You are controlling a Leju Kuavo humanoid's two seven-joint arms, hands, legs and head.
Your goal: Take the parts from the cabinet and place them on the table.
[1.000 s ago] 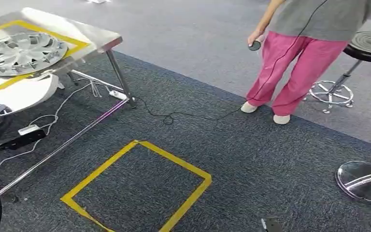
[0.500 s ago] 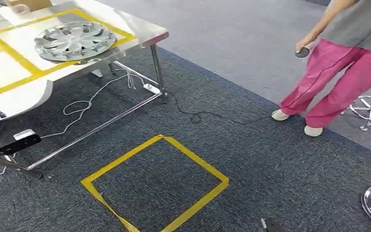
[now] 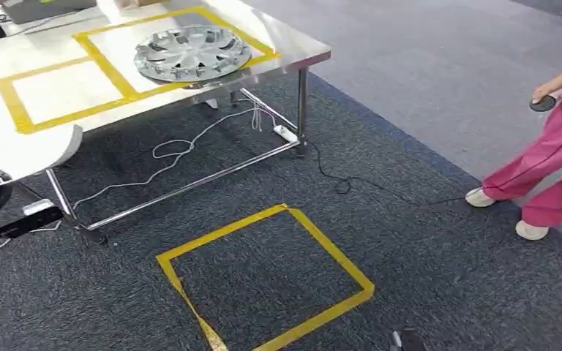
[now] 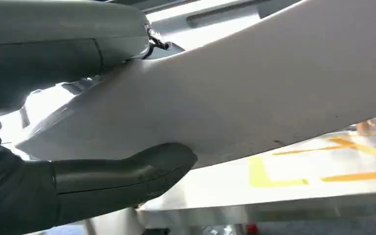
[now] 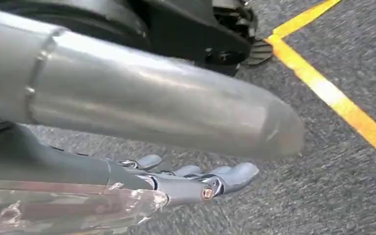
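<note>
L hand (image 4: 78, 181) grips smooth white curved part (image 4: 254, 93); R hand (image 5: 196, 181) prob. empty, fingers straight.

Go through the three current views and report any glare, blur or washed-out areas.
Head view: sharp, with the table top washed pale by glare. Left wrist view: the white panel in the left robot hand is soft, and the background is overexposed. Right wrist view: the carpet is streaked by blur, with shine on the right robot hand's silver finger.
</note>
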